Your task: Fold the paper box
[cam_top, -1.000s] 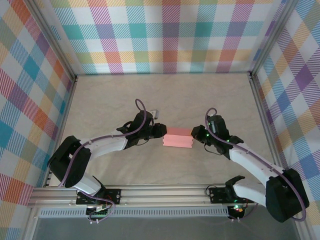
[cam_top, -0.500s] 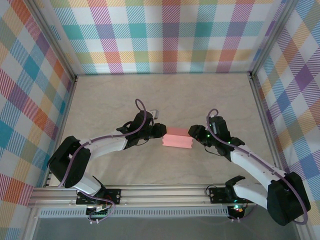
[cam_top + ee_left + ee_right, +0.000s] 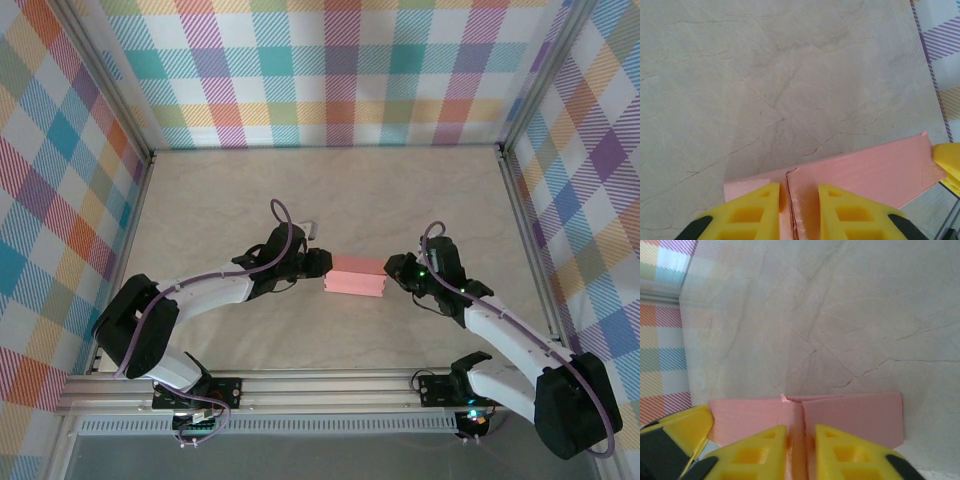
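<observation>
Between left tool (image 3: 322, 263) and right tool (image 3: 391, 271), paper box (image 3: 355, 276) pinched endwise

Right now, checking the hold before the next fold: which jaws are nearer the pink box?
Neither: both touch the box. Left jaws pinch its left end, right jaws its right end.

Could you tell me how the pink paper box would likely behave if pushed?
The paper box looks like thin card with an open seam, so it probably flexes or dents easily. Flat-sided and low, it should slide, not roll.
</observation>
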